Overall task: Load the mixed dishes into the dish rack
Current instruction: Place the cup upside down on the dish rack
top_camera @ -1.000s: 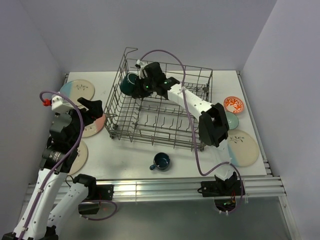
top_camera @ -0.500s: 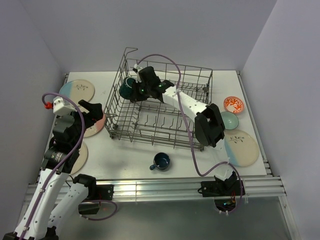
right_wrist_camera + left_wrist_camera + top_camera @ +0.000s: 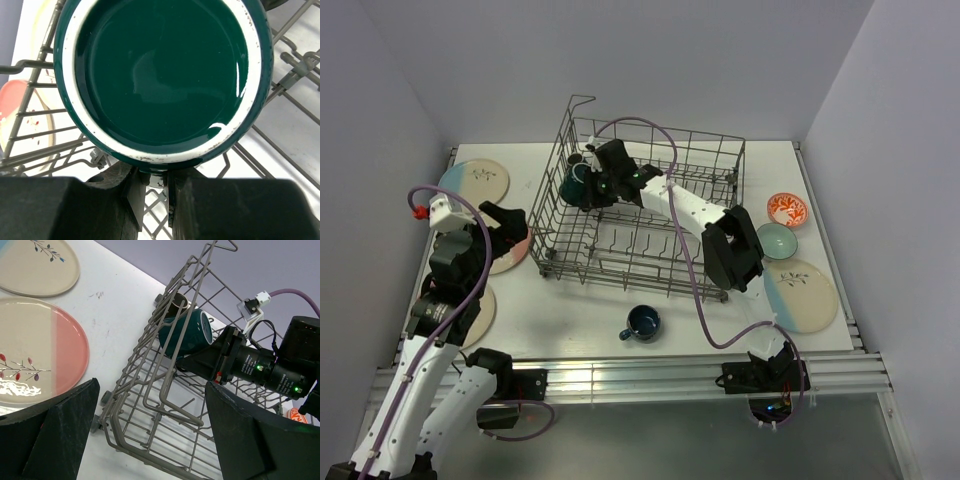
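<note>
Rack wall [image 3: 555, 205], dark mug [image 3: 177, 302] hem teal mug [image 3: 186, 334]; middle open.

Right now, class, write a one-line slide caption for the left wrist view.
Right tool holds a teal mug sideways inside the wire dish rack; a pink-and-cream plate lies outside it.

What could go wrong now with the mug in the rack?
The right tool grips the teal mug at one narrow spot by its handle, so it may slip or twist. The mug lies on its side close to a dark mug in the rack corner; letting go could knock them together.
</note>
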